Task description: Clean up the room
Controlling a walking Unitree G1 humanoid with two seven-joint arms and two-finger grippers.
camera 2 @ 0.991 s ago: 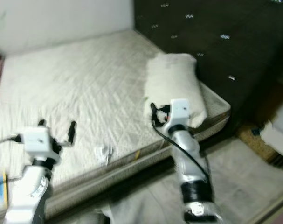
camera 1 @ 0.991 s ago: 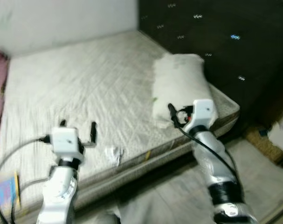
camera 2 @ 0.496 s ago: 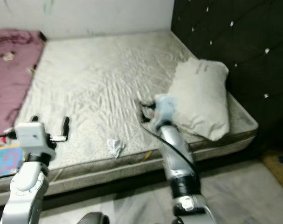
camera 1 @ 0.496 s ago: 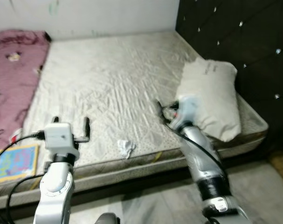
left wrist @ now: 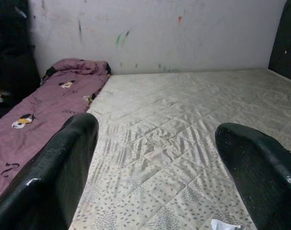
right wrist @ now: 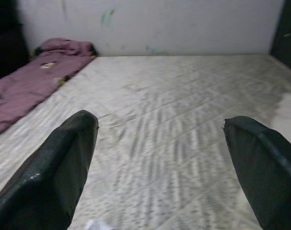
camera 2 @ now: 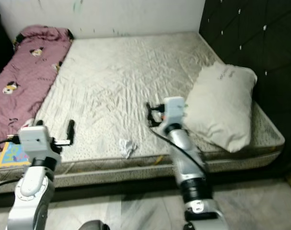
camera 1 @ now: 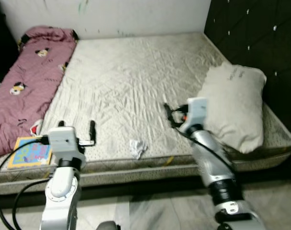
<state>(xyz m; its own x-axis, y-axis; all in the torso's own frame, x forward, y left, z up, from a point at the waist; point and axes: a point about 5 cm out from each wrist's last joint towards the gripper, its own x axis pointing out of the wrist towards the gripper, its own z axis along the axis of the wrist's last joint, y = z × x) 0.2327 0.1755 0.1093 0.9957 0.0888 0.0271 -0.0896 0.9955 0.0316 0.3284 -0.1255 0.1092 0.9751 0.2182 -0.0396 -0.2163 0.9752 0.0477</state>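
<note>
1. A big bare mattress [camera 1: 135, 81] with a pale quilted cover lies in front of the robot, next to a white wall [camera 1: 135, 17].
2. A small crumpled white paper scrap [camera 1: 137, 147] sits on the mattress near the front edge, between the two arms.
3. The left gripper [camera 1: 75, 130] hangs over the front edge of the mattress, to the left of the paper scrap and apart from it.
4. Its two black fingers [left wrist: 54, 177] are spread wide. They hold nothing and touch nothing.
5. The right gripper [camera 1: 168, 115] hangs over the mattress, just beside a fat cream pillow [camera 1: 234, 105].
6. Its black fingers [right wrist: 49, 177] are spread wide too, with nothing between them.
7. In the left wrist view, a bit of the white paper scrap [left wrist: 224, 224] shows low down by one finger.
8. A purple blanket with cartoon mouse pictures [camera 1: 28, 86] lies along the left side of the mattress.
9. A flat colourful picture book [camera 1: 31, 152] lies at the front left corner, just beside the blanket.
10. A dark padded headboard with shiny buttons [camera 1: 260, 38] stands behind the pillow.
</note>
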